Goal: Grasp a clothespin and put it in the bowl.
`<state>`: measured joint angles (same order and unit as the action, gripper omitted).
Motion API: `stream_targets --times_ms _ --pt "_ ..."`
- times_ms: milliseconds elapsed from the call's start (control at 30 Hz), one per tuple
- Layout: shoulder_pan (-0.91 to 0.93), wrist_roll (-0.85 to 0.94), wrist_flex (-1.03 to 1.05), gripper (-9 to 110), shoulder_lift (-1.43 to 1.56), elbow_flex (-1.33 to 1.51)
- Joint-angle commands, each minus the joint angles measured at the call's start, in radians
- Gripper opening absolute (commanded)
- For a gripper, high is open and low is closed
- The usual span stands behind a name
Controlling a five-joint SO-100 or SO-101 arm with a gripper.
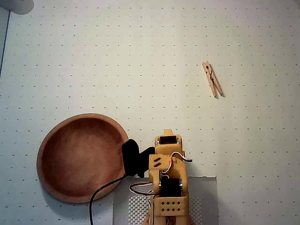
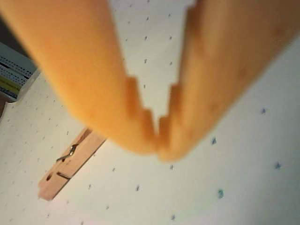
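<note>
A light-wood clothespin [image 1: 212, 79] lies flat on the dotted white mat at the upper right of the overhead view, far from the bowl. The reddish-brown wooden bowl [image 1: 82, 157] sits at the lower left with nothing in it. My orange arm [image 1: 168, 178] is folded at the bottom centre, just right of the bowl. In the wrist view my gripper [image 2: 158, 145] fills the frame, its fingertips touching with nothing between them. The clothespin [image 2: 70, 164] shows below and left of the tips, apart from them.
A grey base plate [image 1: 206, 197] lies under the arm at the bottom edge. A black camera [image 1: 133, 157] with its cable hangs beside the bowl's right rim. A pale object [image 1: 16, 4] sits in the top left corner. A striped object [image 2: 14, 70] shows at the wrist view's left edge.
</note>
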<state>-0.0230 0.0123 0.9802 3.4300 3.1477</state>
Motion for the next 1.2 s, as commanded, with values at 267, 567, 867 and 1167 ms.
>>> stream_targets --times_ms 267,567,867,1167 --pt "-0.012 0.005 0.005 -3 0.003 -0.034" --pt "0.000 0.176 0.017 -3 -0.048 -0.341" --pt "0.002 0.453 0.041 -3 -0.583 -0.913" --pt "0.000 1.040 0.387 -3 -1.017 -1.305"
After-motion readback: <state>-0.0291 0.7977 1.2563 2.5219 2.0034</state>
